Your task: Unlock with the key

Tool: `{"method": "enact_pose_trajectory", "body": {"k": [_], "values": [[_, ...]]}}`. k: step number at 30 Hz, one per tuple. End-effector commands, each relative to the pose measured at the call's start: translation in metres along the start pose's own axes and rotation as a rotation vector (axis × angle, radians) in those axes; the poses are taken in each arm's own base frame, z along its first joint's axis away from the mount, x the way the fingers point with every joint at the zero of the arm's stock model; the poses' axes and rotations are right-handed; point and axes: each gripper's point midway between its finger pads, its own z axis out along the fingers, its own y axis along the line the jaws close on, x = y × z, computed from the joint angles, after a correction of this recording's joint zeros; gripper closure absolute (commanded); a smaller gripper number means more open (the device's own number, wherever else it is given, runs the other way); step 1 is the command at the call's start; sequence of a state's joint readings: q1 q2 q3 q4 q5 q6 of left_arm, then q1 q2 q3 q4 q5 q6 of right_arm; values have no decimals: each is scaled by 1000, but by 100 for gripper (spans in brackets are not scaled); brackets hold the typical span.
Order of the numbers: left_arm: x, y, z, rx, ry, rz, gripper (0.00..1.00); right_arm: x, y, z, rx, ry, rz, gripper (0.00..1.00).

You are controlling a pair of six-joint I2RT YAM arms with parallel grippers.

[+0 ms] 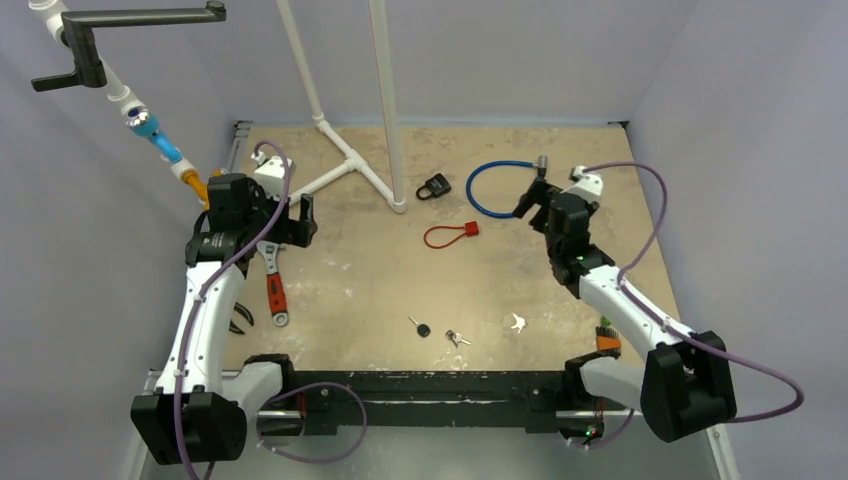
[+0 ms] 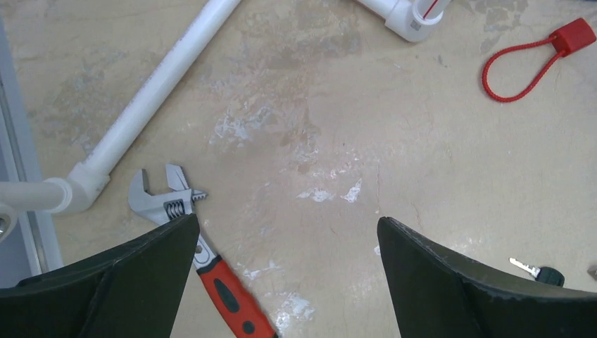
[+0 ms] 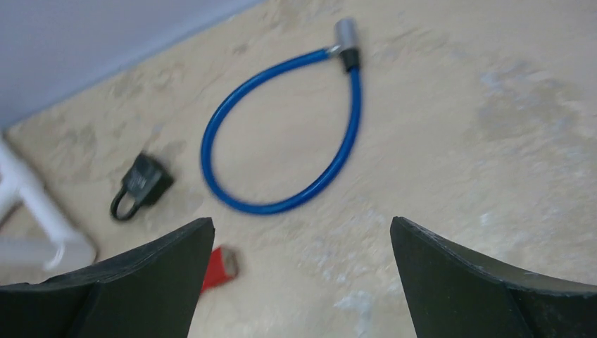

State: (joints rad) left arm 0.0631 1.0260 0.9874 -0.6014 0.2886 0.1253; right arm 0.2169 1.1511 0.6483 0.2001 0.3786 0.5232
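Observation:
A black-headed key (image 1: 421,328) lies near the table's front middle, and it shows at the lower right edge (image 2: 545,274) in the left wrist view. A small bunch of silver keys (image 1: 457,338) lies just right of it. A black padlock (image 1: 433,186) (image 3: 141,184) rests at the back by the white pole. To its right lies a blue cable lock (image 1: 469,190) (image 3: 350,134). A red cable lock (image 1: 470,229) (image 2: 574,36) (image 3: 220,267) lies between them, nearer the front. My left gripper (image 1: 296,222) (image 2: 287,225) hangs open over the table by the wrench's head. My right gripper (image 1: 530,200) (image 3: 301,227) is open, just right of the blue loop.
A red-handled adjustable wrench (image 1: 273,285) (image 2: 224,289) lies under my left gripper's left finger. A white pipe frame (image 1: 345,165) (image 2: 151,98) stands at the back middle. Black pliers (image 1: 243,318) lie at the left edge, a small white piece (image 1: 518,322) and an orange-black tool (image 1: 607,338) at the right front.

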Motion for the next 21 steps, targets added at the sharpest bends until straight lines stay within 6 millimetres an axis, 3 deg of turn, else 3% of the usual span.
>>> {"method": "enact_pose_trajectory", "body": {"k": [1, 5, 11, 18, 21], "values": [[15, -8, 2, 52, 53, 8, 0, 32, 48, -25, -60, 97, -215, 1], [23, -25, 1, 157, 80, 49, 0, 51, 76, -32, -109, 137, -266, 1], [39, -39, -1, 262, 148, 77, 0, 77, 118, -27, -167, 222, -364, 1], [42, -38, -5, 256, 134, 113, 0, 121, 143, 10, -115, 366, -439, 3], [44, -40, -8, 264, 143, 118, 0, 138, 142, 22, -73, 411, -473, 5]]}}
